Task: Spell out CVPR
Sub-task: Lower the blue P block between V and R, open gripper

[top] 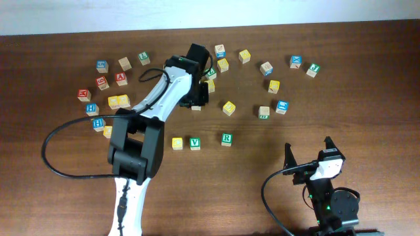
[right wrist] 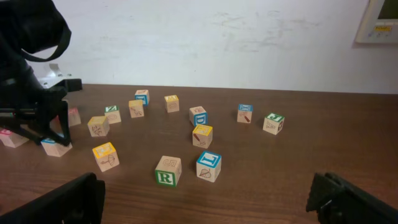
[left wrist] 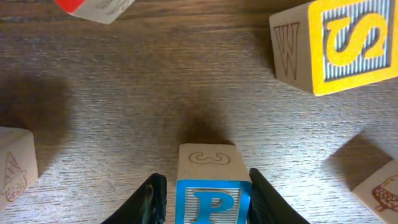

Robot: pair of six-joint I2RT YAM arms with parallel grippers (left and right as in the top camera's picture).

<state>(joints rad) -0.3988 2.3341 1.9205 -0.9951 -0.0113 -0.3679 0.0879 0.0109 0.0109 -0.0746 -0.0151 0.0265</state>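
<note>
**Arm pose**

The left arm (top: 156, 99) is extended from its base across the tabletop (top: 367, 118), past the left side of the R block (top: 226, 139). Its wrist is positioned above and to the left of the R block in the overhead view. The left fingers (left wrist: 153, 200) are pointed downward and are closed on the P block (left wrist: 209, 186), one finger against each side face. It cannot be told whether the P block is lifted or resting on the tabletop.

The right arm (top: 330, 196) is folded close to its base, below and to the right of the R block and well apart from it. The right fingers (right wrist: 57, 202) are spread wide, with nothing between them. Another block, with a green R on its side face, is seen ahead of them in the right wrist view.

**Task blocks**

- The P block is a plain wooden cube. A blue P on a striped panel with a blue border is shown on its upper face. A faint engraved outline is carried on the face next to the P in the left wrist view.
- The R block carries a green letter on its top face and lies flat on the tabletop.
- The V block (top: 195, 143), also lettered in green, is set to the left of the R block, in line with it. A gap is left between the two.
- A yellow block (top: 177, 143) is placed just beside the V block, on the side away from the R block. Its letter cannot be read.

**Other blocks**

An S block (left wrist: 348, 43), yellow-faced with a W on one side, lies beyond the P block in the left wrist view. Loose blocks are scattered farther from the arm bases than the R block.
</note>
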